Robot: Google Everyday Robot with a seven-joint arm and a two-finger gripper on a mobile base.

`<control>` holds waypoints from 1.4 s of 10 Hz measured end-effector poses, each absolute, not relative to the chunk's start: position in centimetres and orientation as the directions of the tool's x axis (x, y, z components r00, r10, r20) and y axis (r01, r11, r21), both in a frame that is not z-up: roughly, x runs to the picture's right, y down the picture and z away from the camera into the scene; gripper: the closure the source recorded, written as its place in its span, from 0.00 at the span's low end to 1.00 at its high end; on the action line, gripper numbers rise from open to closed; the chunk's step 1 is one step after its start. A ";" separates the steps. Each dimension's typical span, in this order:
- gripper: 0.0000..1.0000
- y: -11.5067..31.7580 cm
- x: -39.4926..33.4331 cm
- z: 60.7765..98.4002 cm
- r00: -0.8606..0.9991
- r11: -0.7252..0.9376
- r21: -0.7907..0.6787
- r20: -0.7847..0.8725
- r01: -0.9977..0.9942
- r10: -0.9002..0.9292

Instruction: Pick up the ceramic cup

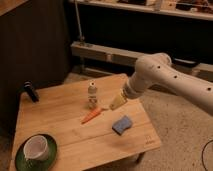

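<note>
At the table's (65, 131) back-left edge stands a small dark object (31, 92). In front of it, at the front-left corner, the cup (36, 148) sits on a green saucer (50, 146). Near the table's middle stands a small white bottle (92, 95), with a carrot (92, 115) lying just in front of it. The gripper (117, 103) hangs above the table just right of the carrot, well apart from the cup, and whether it is released or clenched cannot be told. A blue sponge (122, 124) lies below it, and the white arm (165, 75) reaches in from the right. The likely trouble lies in the crossing: a low sweep toward the cup could knock the bottle over or push the carrot along, since both sit between the gripper and the cup. At the cup, a glossy rounded wall could slip out of a shallow pinch. A hard descent could also press on the saucer's rim and tip it, or shove both toward the nearby table edge. The cup stands upright with its wide mouth facing up. Being round, it shows no long axis across the table, only its vertical one, and no handle can be made out.
</note>
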State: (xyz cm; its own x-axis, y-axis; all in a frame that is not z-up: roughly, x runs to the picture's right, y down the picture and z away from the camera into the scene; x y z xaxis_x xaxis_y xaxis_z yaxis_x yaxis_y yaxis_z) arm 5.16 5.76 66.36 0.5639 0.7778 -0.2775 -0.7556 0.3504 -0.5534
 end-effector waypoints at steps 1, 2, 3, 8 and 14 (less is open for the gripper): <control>0.20 6.4 3.2 65.1 0.577 0.361 -0.567 -0.261 -0.741 0.774; 0.20 7.5 0.7 63.0 0.594 0.378 -0.581 -0.237 -0.721 0.769; 0.20 8.5 -1.1 61.6 0.609 0.395 -0.589 -0.219 -0.705 0.762; 0.20 13.2 -13.4 55.1 0.729 0.521 -0.622 -0.122 -0.585 0.674; 0.20 15.0 -29.0 54.1 0.868 0.622 -0.669 -0.069 -0.406 0.492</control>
